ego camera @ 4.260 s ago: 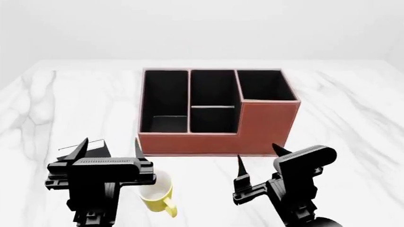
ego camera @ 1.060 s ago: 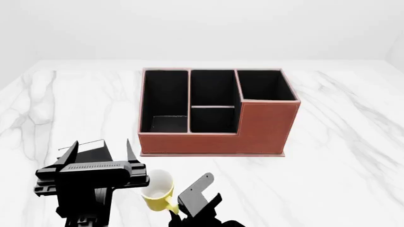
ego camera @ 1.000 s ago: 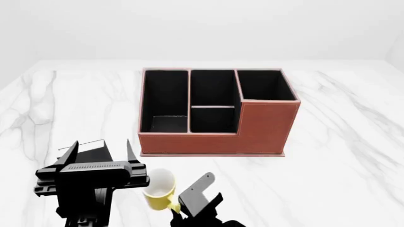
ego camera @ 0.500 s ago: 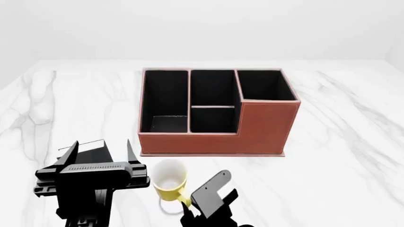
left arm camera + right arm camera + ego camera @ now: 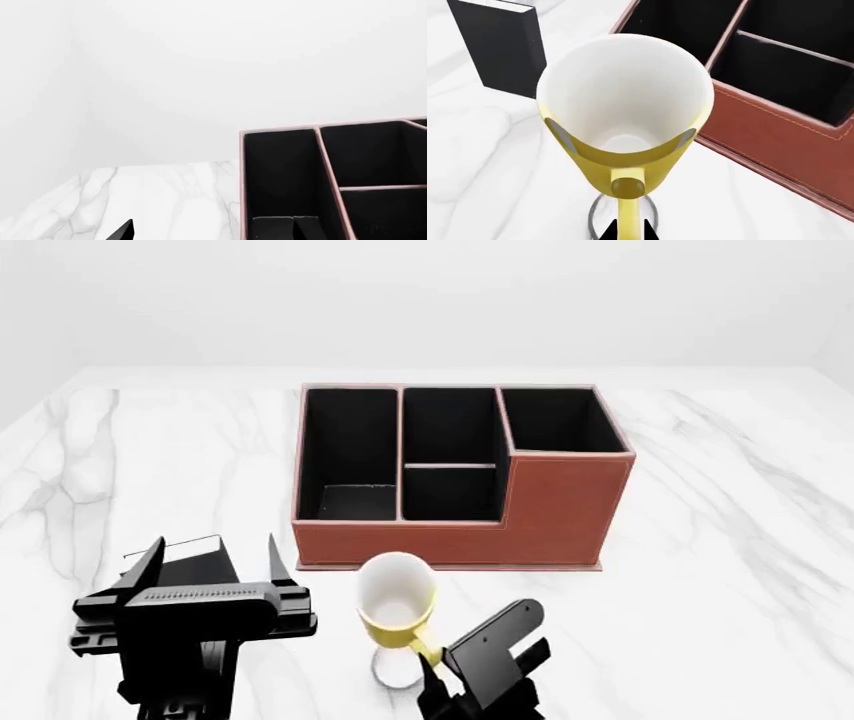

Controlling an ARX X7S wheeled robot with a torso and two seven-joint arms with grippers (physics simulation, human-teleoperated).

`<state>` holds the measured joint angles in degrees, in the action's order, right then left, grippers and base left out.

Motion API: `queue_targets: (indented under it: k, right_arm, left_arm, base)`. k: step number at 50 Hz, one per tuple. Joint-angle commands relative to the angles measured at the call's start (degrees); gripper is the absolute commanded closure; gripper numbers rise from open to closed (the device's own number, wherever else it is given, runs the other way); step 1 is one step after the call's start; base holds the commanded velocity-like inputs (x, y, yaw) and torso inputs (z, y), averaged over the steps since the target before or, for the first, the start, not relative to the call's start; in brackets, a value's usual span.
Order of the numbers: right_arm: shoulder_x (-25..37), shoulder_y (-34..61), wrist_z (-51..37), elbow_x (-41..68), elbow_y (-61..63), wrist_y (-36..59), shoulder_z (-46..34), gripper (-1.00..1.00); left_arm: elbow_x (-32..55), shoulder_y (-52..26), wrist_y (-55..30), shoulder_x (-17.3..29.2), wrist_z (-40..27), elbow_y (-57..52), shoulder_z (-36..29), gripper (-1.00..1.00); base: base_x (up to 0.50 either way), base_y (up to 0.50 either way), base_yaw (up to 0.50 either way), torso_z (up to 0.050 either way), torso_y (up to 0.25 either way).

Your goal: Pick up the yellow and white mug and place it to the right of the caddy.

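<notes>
Though lifted, yellow and white mug [image 5: 398, 602] in right hand [image 5: 424, 655].

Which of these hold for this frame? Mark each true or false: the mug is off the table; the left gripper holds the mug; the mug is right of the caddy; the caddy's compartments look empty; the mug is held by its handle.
1. The mug is off the table. True: a shadow lies below it.
2. The left gripper holds the mug. False: it stands open and apart; the right gripper holds it.
3. The mug is right of the caddy. False: it hangs in front of the caddy.
4. The caddy's compartments look empty. True.
5. The mug is held by its handle. True.
</notes>
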<state>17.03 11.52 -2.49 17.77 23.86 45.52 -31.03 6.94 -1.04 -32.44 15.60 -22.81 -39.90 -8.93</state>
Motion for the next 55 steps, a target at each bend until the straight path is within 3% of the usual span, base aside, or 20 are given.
queue_targets:
  k: [1, 55]
  right_arm:
    - [2.36, -1.86, -1.80, 0.89, 4.95, 1.45, 4.52, 1.00]
    - [7.63, -11.75, -11.29, 6.59, 11.56, 1.35, 30.51, 1.00]
  left_arm:
    - [0.09, -0.03, -0.24, 0.22, -0.43, -0.32, -0.17, -1.00]
    - [0.69, -0.67, -1.44, 1.14, -1.94, -1.13, -1.23, -1.00]
  base:
    - [0.00, 0.00, 0.00, 0.000, 0.000]
    - [0.00, 0.00, 0.00, 0.000, 0.001]
